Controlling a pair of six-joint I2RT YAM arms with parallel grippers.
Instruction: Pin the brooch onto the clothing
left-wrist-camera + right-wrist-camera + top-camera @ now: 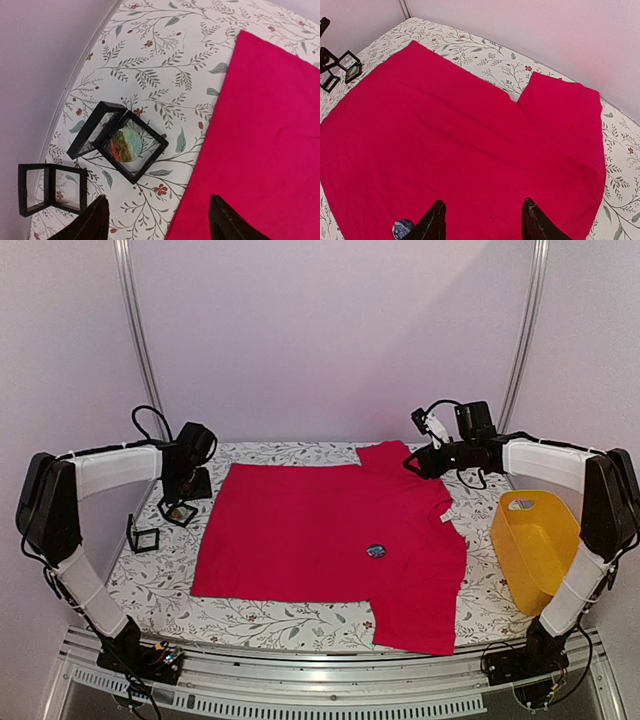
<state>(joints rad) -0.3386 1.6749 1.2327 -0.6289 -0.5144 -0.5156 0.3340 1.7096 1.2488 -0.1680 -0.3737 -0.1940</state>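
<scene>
Red T-shirt (320, 530), floral tablecloth (290, 615) (lilac walls (330, 330))

No text, brand, number or sign can be read. A small white label (437, 514) is seen at the neck of the shirt (320, 530), at about three o'clock from its middle, but it is too small for lettering to be made out. No letters can be told on the brooch (376, 551).
</scene>
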